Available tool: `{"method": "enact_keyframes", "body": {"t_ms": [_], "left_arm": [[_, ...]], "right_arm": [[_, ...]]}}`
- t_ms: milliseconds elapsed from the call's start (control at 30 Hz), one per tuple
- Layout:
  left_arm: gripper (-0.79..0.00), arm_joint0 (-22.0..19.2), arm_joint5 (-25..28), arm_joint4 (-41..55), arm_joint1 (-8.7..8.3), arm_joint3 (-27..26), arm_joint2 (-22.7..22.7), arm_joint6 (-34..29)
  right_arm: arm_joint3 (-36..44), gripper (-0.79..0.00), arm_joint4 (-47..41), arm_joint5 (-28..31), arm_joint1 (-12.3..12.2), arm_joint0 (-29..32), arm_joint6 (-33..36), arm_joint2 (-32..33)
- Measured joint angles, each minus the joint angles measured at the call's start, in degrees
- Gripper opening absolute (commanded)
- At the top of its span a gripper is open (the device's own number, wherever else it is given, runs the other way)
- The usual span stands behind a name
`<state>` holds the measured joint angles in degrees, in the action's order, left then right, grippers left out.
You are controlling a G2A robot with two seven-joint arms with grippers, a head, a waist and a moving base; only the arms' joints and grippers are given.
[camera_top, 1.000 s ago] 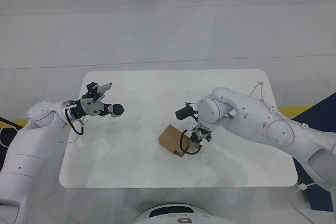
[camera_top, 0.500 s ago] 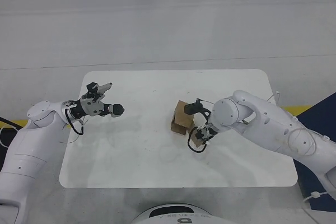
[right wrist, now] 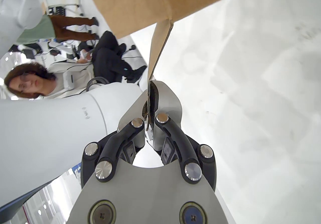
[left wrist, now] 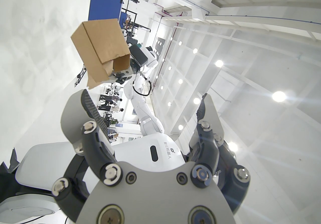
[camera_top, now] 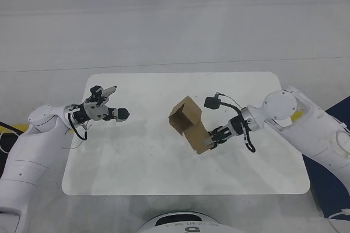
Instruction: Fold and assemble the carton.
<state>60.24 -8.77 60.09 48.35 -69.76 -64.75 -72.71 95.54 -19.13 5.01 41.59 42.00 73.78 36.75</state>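
Note:
A brown cardboard carton [camera_top: 188, 123] hangs tilted above the middle of the white table [camera_top: 134, 169], opened into a tube with loose flaps. My right gripper [camera_top: 213, 138] is shut on one of its flaps, and the right wrist view has that flap [right wrist: 158, 49] pinched edge-on between the pads at the gripper [right wrist: 150, 99]. Over the table's left side, well away from the carton, my left gripper [camera_top: 120, 113] stands open with nothing in it. From the left wrist, the carton [left wrist: 100, 49] appears beyond the spread fingers of the gripper [left wrist: 143, 107].
The white table's bare top [camera_top: 245, 93] lies all around the carton, with rounded corners and grey floor [camera_top: 163, 35] beyond. A dark blue area [camera_top: 338, 110] borders the right side.
My right arm has lifted the carton off the table and swung outward to the right; the carton was already an open box and now hangs tilted. The left arm has stayed still.

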Motion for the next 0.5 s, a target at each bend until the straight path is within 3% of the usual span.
{"method": "enact_keyframes", "body": {"t_ms": [100,200,300,367,500], "left_arm": [[0.000,0.00,0.00,0.00,0.00,0.00,0.00,0.00],[0.000,0.00,0.00,0.00,0.00,0.00,0.00,0.00],[0.000,0.00,0.00,0.00,0.00,0.00,0.00,0.00],[0.000,0.00,0.00,0.00,0.00,0.00,0.00,0.00],[0.000,0.00,0.00,0.00,0.00,0.00,0.00,0.00]], "right_arm": [[0.05,-0.785,4.54,-3.55,0.00,-0.01,-0.03,-0.04],[0.32,-0.785,2.04,-1.42,0.43,0.79,0.87,-0.69],[-2.97,-0.785,-5.32,1.24,1.58,-0.58,10.01,-2.42],[-4.65,-0.785,-10.20,2.68,2.62,-2.53,14.14,-5.55],[-6.48,-0.785,-21.30,2.12,3.64,-8.95,14.24,-17.22]]}}
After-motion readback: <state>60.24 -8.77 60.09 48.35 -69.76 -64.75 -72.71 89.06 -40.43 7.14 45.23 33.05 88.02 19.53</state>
